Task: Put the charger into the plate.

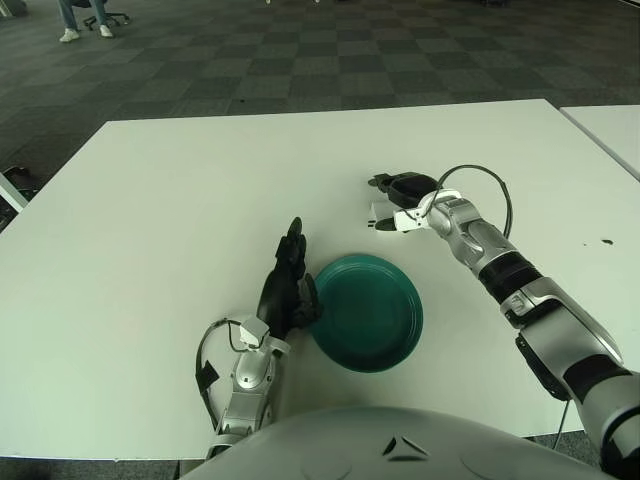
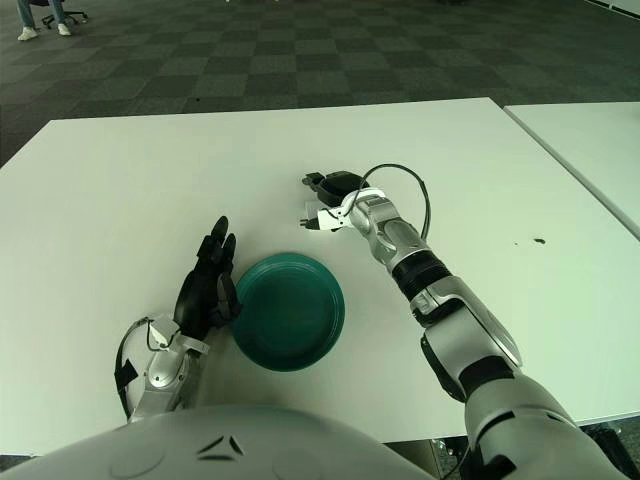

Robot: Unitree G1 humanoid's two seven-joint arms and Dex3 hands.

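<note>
A small white charger (image 1: 382,216) lies on the white table (image 1: 180,200), just beyond the far rim of the dark green plate (image 1: 368,312). My right hand (image 1: 397,190) is down at the charger from the right, with its black fingers open around it. The charger also shows in the right eye view (image 2: 314,219), peeking out to the left of the fingers. My left hand (image 1: 288,282) stands at the plate's left rim, with its fingers straight and empty. The plate holds nothing.
A black cable (image 1: 490,180) loops above my right wrist. A second white table (image 1: 612,128) stands at the far right across a narrow gap. A small dark mark (image 1: 605,241) is on the table at the right. Carpeted floor lies beyond the far edge.
</note>
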